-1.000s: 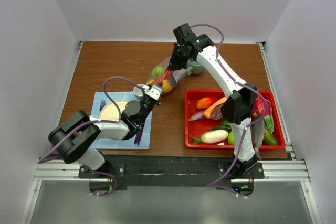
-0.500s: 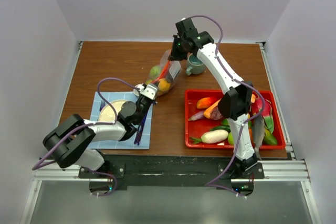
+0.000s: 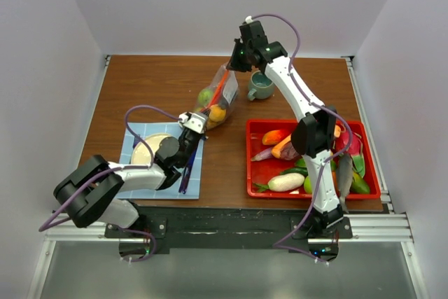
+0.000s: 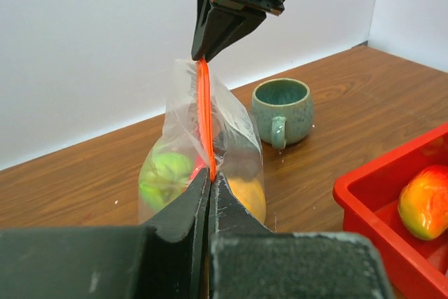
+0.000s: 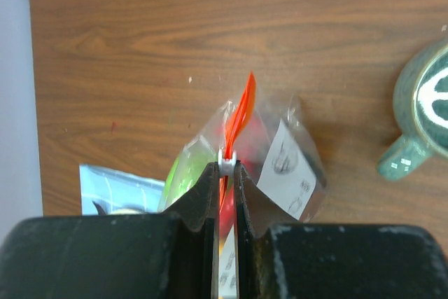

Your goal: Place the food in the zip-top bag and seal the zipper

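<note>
Near the middle of the tabletop, the left gripper (image 4: 208,173) has its jaws pressed together on the near end of the zipper (image 4: 204,103). The zip-top bag (image 3: 220,99) is held upright between both arms, toward the far edge, with a green and an orange fruit inside. At the bag's far end, the right gripper (image 5: 226,166) pinches the strip at a small white slider (image 5: 227,161). A green mug (image 3: 260,86) stands just beside the bag, to its right. More food lies in the red tray (image 3: 315,194) at the near right corner. The sealing step appears to be in hand. The next move likely calls for one end held firm and the strip kept taut while the closure is run along it.
</note>
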Robot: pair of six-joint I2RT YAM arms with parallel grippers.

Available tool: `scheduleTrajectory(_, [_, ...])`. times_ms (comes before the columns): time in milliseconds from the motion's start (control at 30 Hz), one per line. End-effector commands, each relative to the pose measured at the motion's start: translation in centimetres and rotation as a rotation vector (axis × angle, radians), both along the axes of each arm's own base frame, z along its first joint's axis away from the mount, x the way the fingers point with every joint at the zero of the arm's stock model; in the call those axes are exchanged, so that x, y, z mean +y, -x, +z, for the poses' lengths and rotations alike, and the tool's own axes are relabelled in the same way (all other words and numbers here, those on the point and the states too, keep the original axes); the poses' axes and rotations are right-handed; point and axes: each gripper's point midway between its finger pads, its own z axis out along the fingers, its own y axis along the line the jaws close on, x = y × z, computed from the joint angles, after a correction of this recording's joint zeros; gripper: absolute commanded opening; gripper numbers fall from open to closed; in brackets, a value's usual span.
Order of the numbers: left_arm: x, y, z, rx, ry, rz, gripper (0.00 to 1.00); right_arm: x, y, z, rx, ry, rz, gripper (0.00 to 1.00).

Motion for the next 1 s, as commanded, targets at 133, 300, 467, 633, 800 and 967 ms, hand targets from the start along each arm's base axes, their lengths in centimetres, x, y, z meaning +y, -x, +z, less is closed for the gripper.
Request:
scheduleTrajectory(133, [3.2,3.8,12.7,-0.357,0.386,-0.021,0.0,-3.0,-6.1,4.9,-0.257,-0.025,-0.15,0.07])
scheduleTrajectory(300, [3.3,3.9,12.7,-0.349,0.382,-0.025,0.0,-3.6,-6.8,5.5,-0.28,-0.036,-0.177,0.07])
scheduleTrajectory(467, [3.3,4.0,12.6,-0.343,0.382,-0.027,0.0,-4.1,-7.5,5.8,-0.301,-0.042,-0.201,0.07])
scheduleTrajectory(633, [3.3,4.0,12.6,-0.336,0.375,-0.026,0.0,-5.0,-8.2,6.4,-0.324,-0.06,-0.231,0.07])
scheduleTrajectory(800, [3.4,3.9,12.7,-0.336,0.375,-0.021,0.0,-5.4,-8.9,7.4,-0.355,-0.083,-0.254,0.08])
scheduleTrajectory(967, [3.2,3.7,12.5,-0.329,0.365,-0.019,0.0,-5.8,-9.2,7.7,-0.36,-0.104,-0.265,0.08])
